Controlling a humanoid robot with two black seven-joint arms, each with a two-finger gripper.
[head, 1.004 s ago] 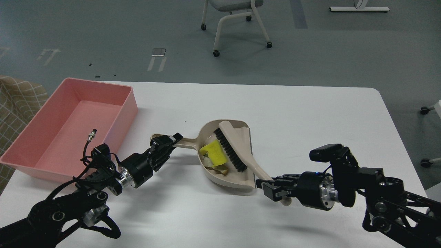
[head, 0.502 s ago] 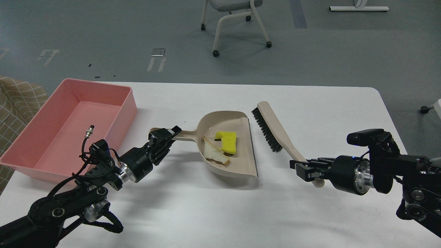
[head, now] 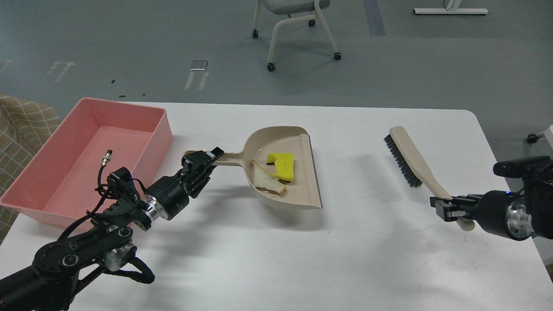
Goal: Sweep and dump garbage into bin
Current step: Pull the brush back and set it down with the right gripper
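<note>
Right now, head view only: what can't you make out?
- Left gripper finger contact on the dustpan handle: fingers dark, overlapping.
- Right gripper hold on the brush handle: gripped part covered by the gripper.
- Bin near wall inner face: blocked by its rim and my left arm.

Floor (head: pixel 108 39): grey, smooth, scuffed, with pale tape marks at left.
Table (head: pixel 345 259): white top, rounded corners, soft shadows.
Chair (head: pixel 293 30): white-legged, on castors, grey seat, beyond table.
Far right top: white furniture base (head: pixel 450 11) on floor.
Left edge: beige checked fabric (head: pixel 21 129).
Light: even, diffuse, from overhead.
</note>
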